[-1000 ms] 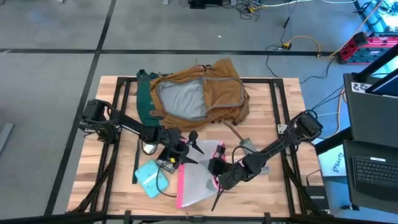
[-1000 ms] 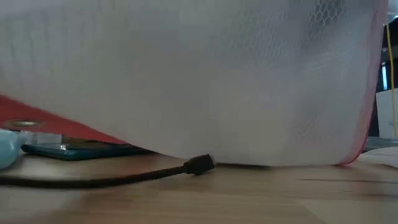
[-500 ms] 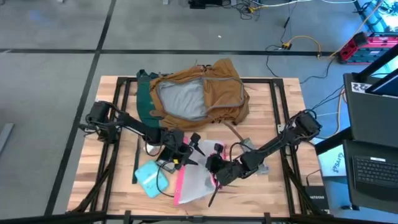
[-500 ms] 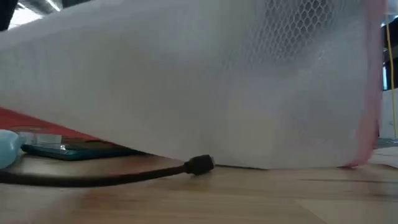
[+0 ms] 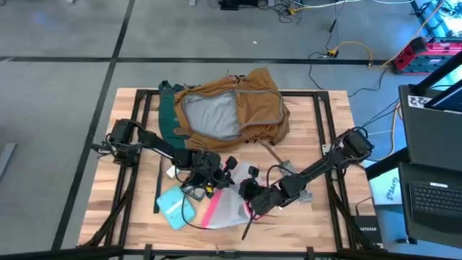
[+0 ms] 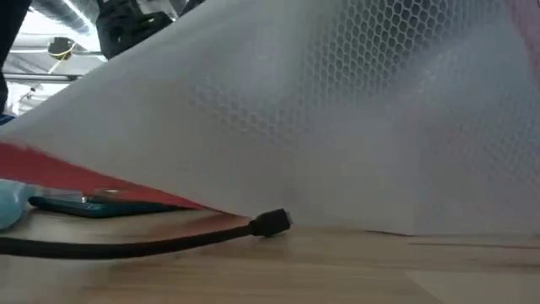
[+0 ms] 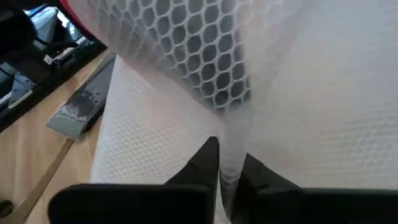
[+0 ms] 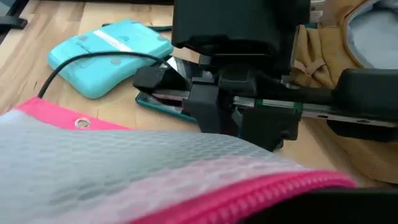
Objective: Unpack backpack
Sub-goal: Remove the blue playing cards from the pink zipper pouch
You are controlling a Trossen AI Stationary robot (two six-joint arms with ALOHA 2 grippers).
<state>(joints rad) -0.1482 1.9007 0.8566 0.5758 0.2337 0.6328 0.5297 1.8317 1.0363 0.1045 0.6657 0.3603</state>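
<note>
Wooden table (image 5: 328, 108) w/ a black frame, seen from above. Far side, centre: the backpack (image 5: 245, 108) lies flat & unzipped – tan fabric, grey lining showing, teal base and straps on its left edge. No gripper touches it; both work well in front of it.

Going left to right along the near half:
- Teal case (image 5: 173, 206) near the front-left, w/ a black cable (image 5: 189, 215) looping round it; the low view shows the cable's plug end (image 6: 272, 224) lying on the wood. A dark flat device (image 8: 163, 102) lies just beside the case.
- Left gripper (image 5: 229, 167) reaches in from the left arm, approx. mid-table. Its wrist view shows both fingers pressed together on a fold of the mesh pouch (image 5: 222, 209) – pinching it.
- Pouch: clear w/ honeycomb mesh, pink edge and zip (image 8: 261, 186), held up between the two arms; it fills nearly all of the low view, its red-pink edge (image 6: 51, 165) down by the table.
- Right gripper (image 5: 250, 201) sits at the pouch's right edge, by the zip. Its fingers are hidden behind the pouch, so can't tell if they're spread or pressed.
- Grey flat item (image 5: 286, 167) on the table just behind the right arm.
</note>
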